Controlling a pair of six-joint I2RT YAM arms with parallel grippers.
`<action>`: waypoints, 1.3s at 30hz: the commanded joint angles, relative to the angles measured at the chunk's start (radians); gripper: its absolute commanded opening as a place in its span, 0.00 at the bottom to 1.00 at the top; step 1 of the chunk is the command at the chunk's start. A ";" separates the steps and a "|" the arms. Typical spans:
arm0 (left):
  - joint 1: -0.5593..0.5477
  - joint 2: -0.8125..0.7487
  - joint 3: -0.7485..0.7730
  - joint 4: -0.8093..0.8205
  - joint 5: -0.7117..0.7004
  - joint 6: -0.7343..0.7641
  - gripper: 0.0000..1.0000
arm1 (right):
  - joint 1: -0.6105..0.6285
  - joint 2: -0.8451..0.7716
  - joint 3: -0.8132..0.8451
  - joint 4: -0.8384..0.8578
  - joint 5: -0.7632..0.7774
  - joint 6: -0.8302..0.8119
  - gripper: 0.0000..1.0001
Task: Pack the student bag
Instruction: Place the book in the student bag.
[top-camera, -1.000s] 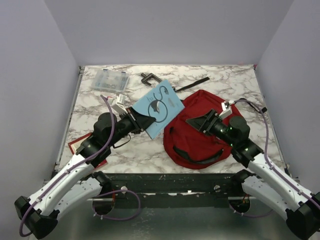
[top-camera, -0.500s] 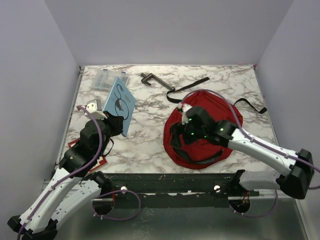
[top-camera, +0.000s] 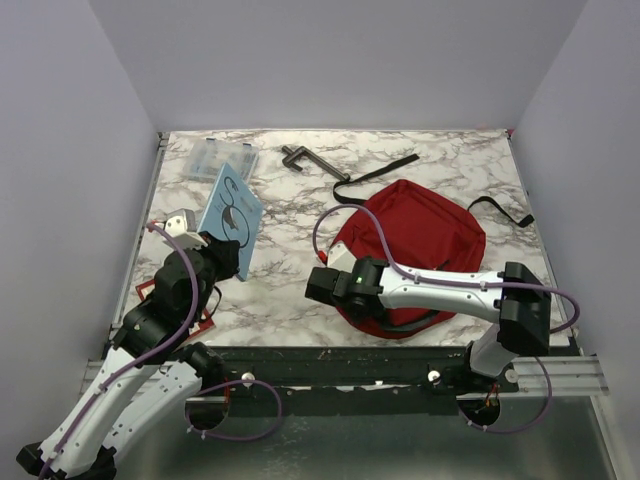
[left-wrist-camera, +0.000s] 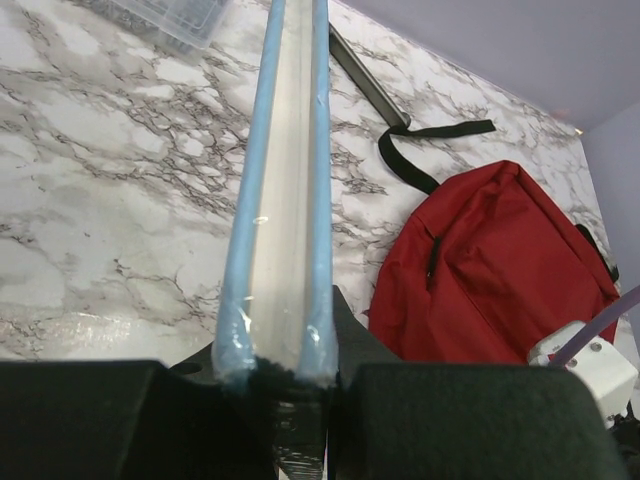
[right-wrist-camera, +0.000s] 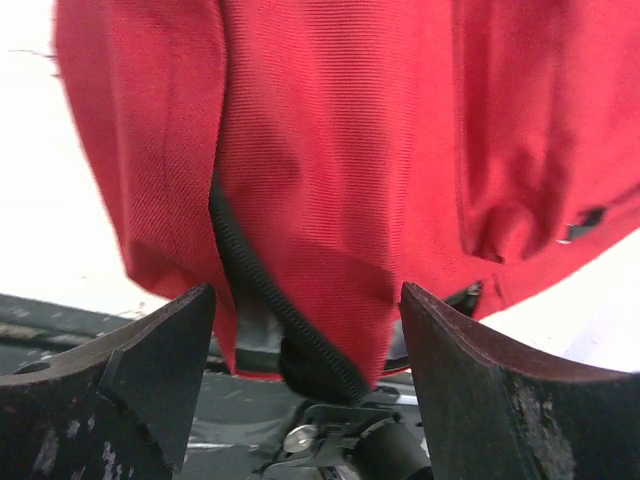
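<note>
The student bag (top-camera: 425, 240), a red backpack, lies on the right half of the marble table. My right gripper (top-camera: 330, 288) is at its near left edge. In the right wrist view that gripper (right-wrist-camera: 305, 325) stands open, with the bag's red fabric (right-wrist-camera: 330, 150) and a black zipper line between the spread fingers (right-wrist-camera: 160, 360). My left gripper (top-camera: 215, 255) is shut on a light blue book (top-camera: 232, 212), held upright above the table's left side, well apart from the bag. In the left wrist view the book (left-wrist-camera: 280, 190) shows edge-on, rising from the gripper (left-wrist-camera: 285, 375), with the bag (left-wrist-camera: 490, 270) to the right.
A clear plastic box (top-camera: 213, 160), a black clamp (top-camera: 300, 158) and a loose black strap (top-camera: 385, 170) lie along the back of the table. A flat red-edged item (top-camera: 150, 293) lies under the left arm. Another strap (top-camera: 505, 212) trails right of the bag.
The left arm carried the blue book away from the bag to the left and tipped it upright. The right arm swung round to the bag's near left edge, and its jaws opened a little wider.
</note>
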 joint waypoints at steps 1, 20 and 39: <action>0.007 -0.012 0.004 0.066 -0.010 0.010 0.00 | 0.007 0.042 0.040 -0.119 0.203 0.069 0.76; 0.010 0.042 -0.003 0.059 0.106 -0.065 0.00 | 0.006 -0.039 -0.006 0.030 0.179 0.041 0.63; 0.011 0.078 0.010 0.053 0.186 -0.106 0.00 | 0.004 0.013 -0.081 0.153 0.160 -0.034 0.74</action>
